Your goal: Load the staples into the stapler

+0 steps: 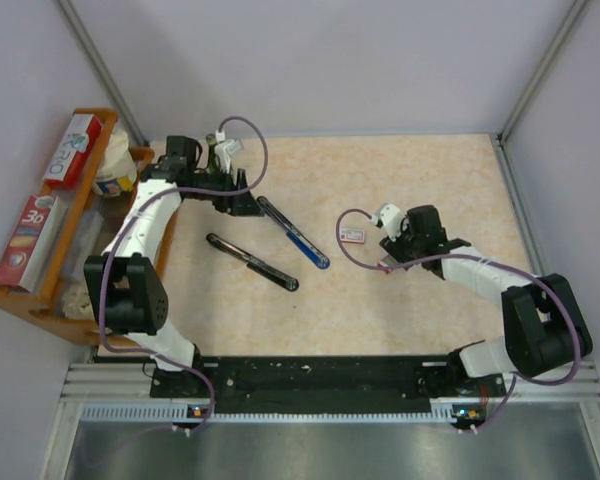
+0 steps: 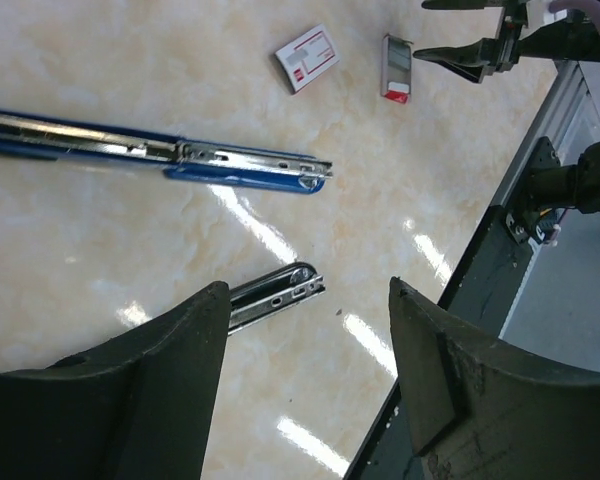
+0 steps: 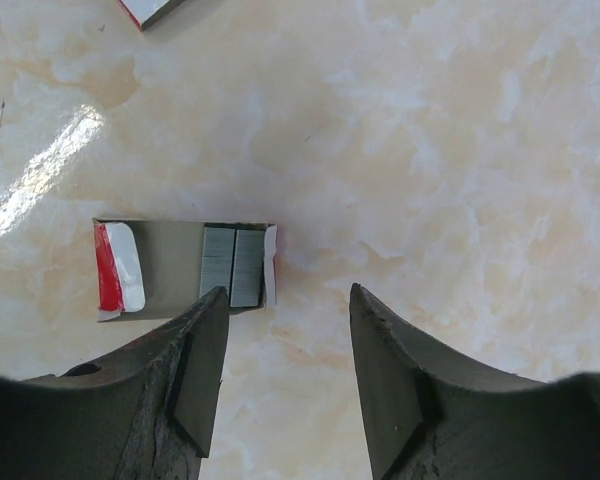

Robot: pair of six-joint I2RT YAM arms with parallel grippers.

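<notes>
At the far left of the top view the wooden rack plays no part in this. My left claw is spread wide and holds nothing. It hangs over the surface, well above the tip of the black piece of the stapler. The blue piece, with its bright metal channel, lies apart from the black one, higher in that wrist view. I judge the stapler opened and ready, though I cannot tell whether the channel is bare. Right of centre in the top view lies the white box with the red label. Its tray sits out on the surface near it, toward the lower right, with a grey strip of staples in it. My right claw is spread too, gripping nothing, one finger right at the tray's edge. So the opening and unboxing look done. Lifting the strip, carrying it left, seating it in the channel and closing up are all left.
</notes>
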